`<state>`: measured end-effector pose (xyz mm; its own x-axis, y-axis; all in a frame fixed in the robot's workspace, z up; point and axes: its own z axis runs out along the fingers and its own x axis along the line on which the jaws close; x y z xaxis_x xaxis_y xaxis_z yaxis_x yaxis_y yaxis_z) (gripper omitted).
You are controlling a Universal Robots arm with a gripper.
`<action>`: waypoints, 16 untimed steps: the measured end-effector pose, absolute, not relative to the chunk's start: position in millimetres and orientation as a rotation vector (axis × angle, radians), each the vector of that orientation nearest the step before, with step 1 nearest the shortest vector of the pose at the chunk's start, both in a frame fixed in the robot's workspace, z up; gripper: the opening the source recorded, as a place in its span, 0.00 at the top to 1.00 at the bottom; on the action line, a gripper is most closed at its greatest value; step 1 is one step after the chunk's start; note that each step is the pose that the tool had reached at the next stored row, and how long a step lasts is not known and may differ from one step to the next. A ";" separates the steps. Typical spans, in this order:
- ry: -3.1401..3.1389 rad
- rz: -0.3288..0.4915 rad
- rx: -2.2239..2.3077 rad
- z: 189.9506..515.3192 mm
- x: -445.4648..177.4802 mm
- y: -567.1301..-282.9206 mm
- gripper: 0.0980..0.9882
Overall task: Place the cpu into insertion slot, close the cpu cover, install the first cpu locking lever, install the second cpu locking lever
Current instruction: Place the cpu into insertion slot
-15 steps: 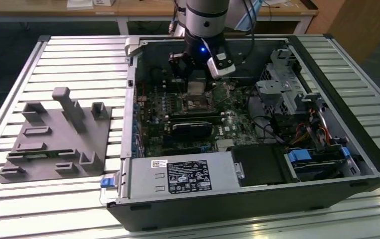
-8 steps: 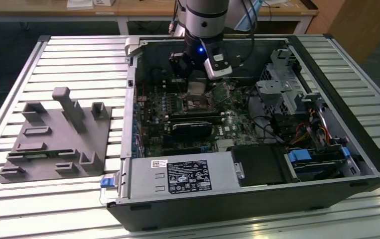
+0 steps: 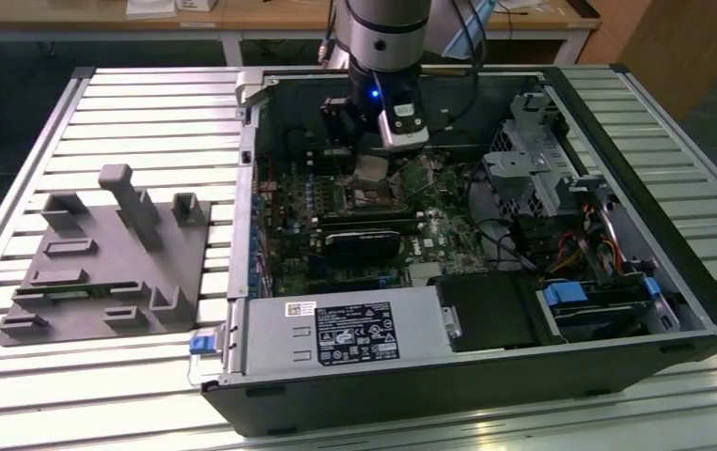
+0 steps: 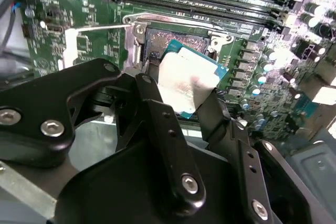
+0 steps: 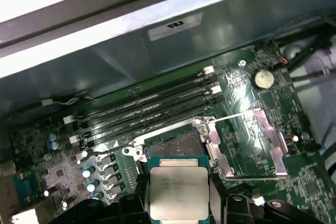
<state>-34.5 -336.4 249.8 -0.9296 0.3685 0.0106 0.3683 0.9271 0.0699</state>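
Pincer (image 5: 178,204): clamped on the cpu (image 5: 177,184) by opposite edges.
Insertion slot (image 5: 173,145): uncovered, just beyond the fingertips.
Cpu cover (image 5: 270,140): folded open beside the pincer.
Risk: the chip looks askew to the slot, so lowering it could misseat it and bend contacts.

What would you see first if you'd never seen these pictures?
The silver cpu, pinched in the black gripper, hangs over the empty insertion slot. Beside the slot, the shiny cpu cover is flipped open. In the exterior view, the computer case lies open on a slatted table.
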 end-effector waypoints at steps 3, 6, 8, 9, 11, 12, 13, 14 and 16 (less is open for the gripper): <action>3.064 0.102 0.655 249.7 -34.5 -336.4 0.51; 3.046 0.093 0.718 249.6 -34.5 -336.4 0.51; 3.033 0.088 0.760 249.5 -34.5 -336.4 0.51; 3.026 0.085 0.783 249.5 -34.5 -336.4 0.51; 3.013 0.079 0.824 249.4 -34.5 -336.4 0.51; 3.006 0.077 0.845 249.3 -34.5 -336.4 0.51; 2.999 0.074 0.865 249.3 -34.5 -336.4 0.51; 2.992 0.071 0.885 249.3 -34.5 -336.4 0.51; 2.978 0.066 0.924 249.2 -34.5 -336.4 0.51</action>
<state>-34.5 -336.4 249.2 -0.8241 0.5664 -0.0091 0.5654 0.8235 0.0471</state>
